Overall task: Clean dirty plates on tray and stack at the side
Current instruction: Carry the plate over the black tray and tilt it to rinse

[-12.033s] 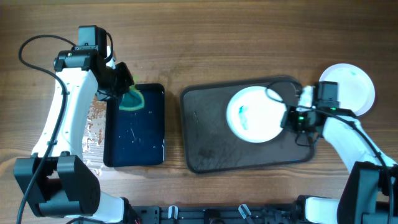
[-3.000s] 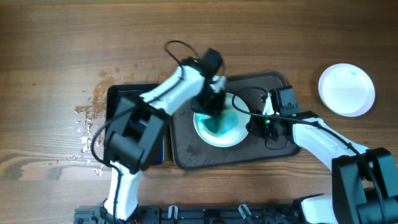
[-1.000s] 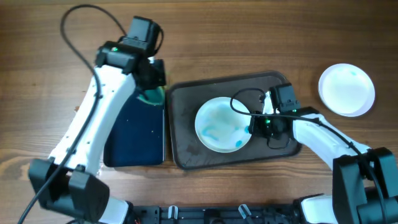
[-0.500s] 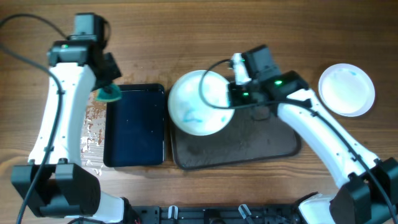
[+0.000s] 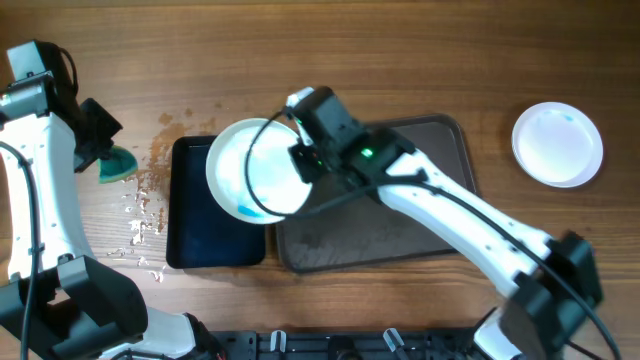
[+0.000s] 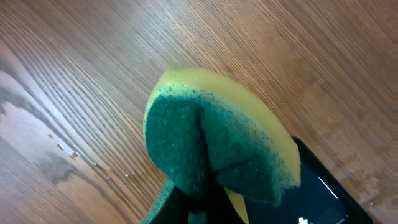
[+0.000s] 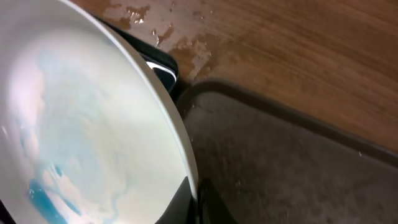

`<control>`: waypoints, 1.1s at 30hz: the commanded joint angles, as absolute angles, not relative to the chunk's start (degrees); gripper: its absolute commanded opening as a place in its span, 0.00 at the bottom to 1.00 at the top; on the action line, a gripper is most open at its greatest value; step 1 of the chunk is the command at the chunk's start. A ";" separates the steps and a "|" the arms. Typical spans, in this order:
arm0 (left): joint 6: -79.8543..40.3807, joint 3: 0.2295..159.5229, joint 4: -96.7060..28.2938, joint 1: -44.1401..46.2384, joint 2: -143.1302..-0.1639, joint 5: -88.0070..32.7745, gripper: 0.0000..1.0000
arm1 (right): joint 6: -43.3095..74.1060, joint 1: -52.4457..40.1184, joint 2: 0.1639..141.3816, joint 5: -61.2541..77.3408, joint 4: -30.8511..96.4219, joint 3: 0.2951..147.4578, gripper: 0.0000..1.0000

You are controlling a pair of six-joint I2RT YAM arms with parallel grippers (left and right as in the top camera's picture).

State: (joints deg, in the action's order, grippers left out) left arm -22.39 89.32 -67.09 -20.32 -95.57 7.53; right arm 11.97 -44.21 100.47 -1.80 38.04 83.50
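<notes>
Overhead, your left arm runs up the far left edge from its base at the bottom and bends inward at the top. The left gripper [image 5: 102, 158] is clamped on a sponge [image 5: 118, 167] over bare wood, just left of the black tray [image 5: 215, 245]. In the left wrist view the sponge [image 6: 217, 146] is folded, green face out and yellow behind, pinched at its lower edge. Water drops [image 5: 140, 215] lie on the wood beside the black tray.

Your right arm stretches on a diagonal from the bottom right, across the brown tray [image 5: 400, 240], to the upper left. The right gripper [image 5: 300, 160] is closed tight on the right rim of a plate [image 5: 250, 170], holding it over the black tray's upper right corner. Blue smears show on the plate's lower part. In the right wrist view they sit at its lower left.

A far plate [image 5: 557, 144] lies on the table at the right, well apart from the brown tray.
</notes>
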 commanded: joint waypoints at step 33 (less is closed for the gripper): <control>-22.76 89.58 -63.99 -22.96 -96.57 7.77 0.04 | -41.56 -72.18 112.22 -66.04 20.14 107.20 0.05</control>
State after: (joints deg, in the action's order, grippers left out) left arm -22.41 89.32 -64.49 -22.59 -95.64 7.20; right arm -38.15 -72.10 111.66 -63.35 20.64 105.91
